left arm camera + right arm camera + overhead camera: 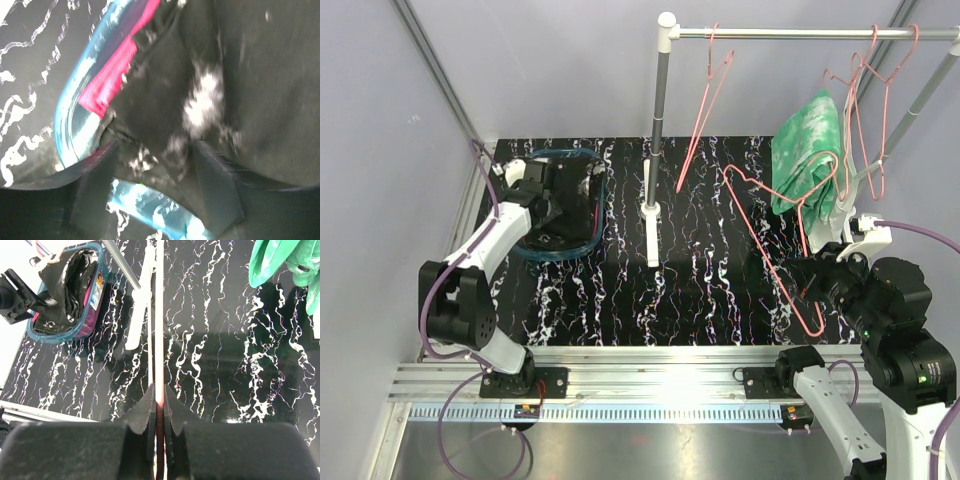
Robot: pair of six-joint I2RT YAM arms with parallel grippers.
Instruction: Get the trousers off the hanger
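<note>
My left gripper (156, 170) hangs over the teal bin (560, 250) at the back left. Its jaws stand wide apart, with the black white-speckled trousers (240, 75) lying against and between them. The magenta-pink trousers (110, 80) lie under the black ones in the bin (70, 120). My right gripper (159, 395) is shut on the wire of an empty pink hanger (770, 240) that is held up well above the table. The green-and-white trousers (807, 150) hang on another pink hanger at the right of the rail, and also show in the right wrist view (275, 257).
The rack's grey post (660, 120) and white foot (650, 225) stand mid-table, and its rail (800, 33) runs to the right. Empty pink hangers (705, 100) hang from it. Walls close in on the left and the back.
</note>
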